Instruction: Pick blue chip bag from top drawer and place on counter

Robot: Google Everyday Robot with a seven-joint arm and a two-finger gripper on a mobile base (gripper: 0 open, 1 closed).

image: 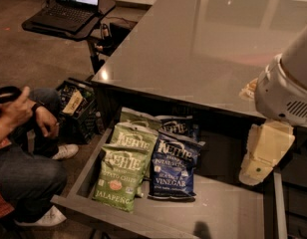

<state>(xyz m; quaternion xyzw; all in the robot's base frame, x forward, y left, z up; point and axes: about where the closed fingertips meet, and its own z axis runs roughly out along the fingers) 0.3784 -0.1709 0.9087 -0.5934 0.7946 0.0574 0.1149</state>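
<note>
Several light green glossy Jalapeno chip bags (pixel 121 176) lie overlapping at the left of the wide, shallow grey top drawer (pixel 228 214), which stands open below the near edge of the glossy dark grey counter (pixel 203 49). Touching them on the right, the dark navy blue chip bag (pixel 172 171) lies flat, label up, seemingly free to lift. Farther right, my cream-coloured gripper (pixel 254 171) hangs over the drawer's bare floor, apart from the bag. Whether it is spread or closed, I cannot tell.

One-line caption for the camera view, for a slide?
Gripper hangs over the right side of the open top drawer, apart from the blue chip bag lying beside green bags.
</note>
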